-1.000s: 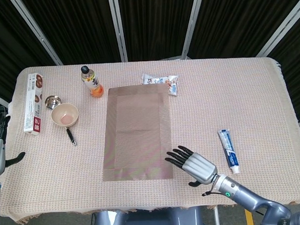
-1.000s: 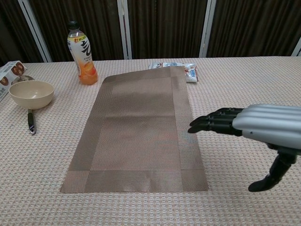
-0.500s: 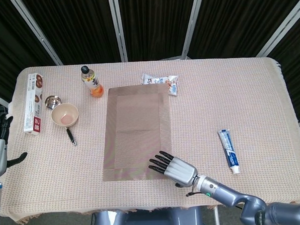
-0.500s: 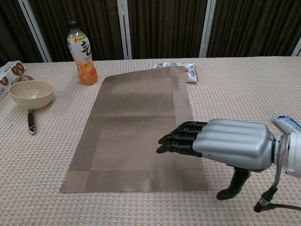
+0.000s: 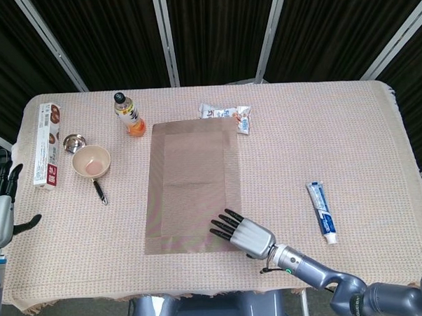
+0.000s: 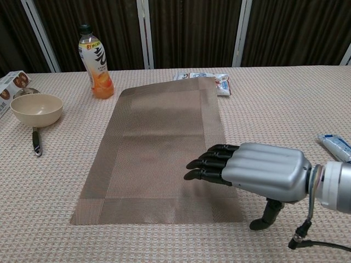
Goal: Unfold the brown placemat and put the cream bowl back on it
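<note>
My right hand (image 6: 249, 175) hovers flat over the placemat's (image 6: 159, 137) near right corner, fingers (image 6: 211, 164) stretched out together, thumb hanging down, holding nothing. The placemat lies on the surface (image 5: 336, 138), spread out flat. My left hand (image 5: 1, 202) sits off the surface's left edge, fingers apart, empty. The bowl (image 5: 91, 162) stands well left of the placemat, between a bottle (image 5: 128, 114) and a box (image 5: 48, 143).
</note>
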### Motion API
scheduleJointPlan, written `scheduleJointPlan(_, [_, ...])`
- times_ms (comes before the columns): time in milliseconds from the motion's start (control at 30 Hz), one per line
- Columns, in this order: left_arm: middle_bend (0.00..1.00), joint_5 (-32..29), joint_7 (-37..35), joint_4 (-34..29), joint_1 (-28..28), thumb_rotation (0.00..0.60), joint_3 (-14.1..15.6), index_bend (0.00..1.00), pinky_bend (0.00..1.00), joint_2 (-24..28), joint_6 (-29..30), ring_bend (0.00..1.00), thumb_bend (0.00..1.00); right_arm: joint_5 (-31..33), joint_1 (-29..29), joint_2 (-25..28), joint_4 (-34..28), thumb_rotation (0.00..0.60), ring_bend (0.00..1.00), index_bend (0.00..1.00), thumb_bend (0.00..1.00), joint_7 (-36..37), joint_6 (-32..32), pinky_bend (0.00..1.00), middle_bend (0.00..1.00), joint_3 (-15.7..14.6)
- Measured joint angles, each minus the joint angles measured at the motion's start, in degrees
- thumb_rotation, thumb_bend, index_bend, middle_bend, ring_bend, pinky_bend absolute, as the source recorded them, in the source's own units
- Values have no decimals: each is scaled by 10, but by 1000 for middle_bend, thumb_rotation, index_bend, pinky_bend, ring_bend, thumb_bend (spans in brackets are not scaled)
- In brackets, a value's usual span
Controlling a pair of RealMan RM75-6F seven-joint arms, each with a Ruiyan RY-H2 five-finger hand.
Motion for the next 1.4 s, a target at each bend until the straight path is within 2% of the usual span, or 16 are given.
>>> scheduleJointPlan(467, [0, 4, -8, 3, 3, 600, -6, 0, 0, 0, -12, 0, 0, 25, 9, -26, 22, 600, 0, 45, 0, -26, -3, 0, 0, -4])
scheduleJointPlan(1400, [0, 11, -11, 2, 9, 600, -12, 0, 0, 1, -23, 0, 0, 60, 26, -34, 9, 600, 0, 59, 0, -46, 8, 0, 0, -1])
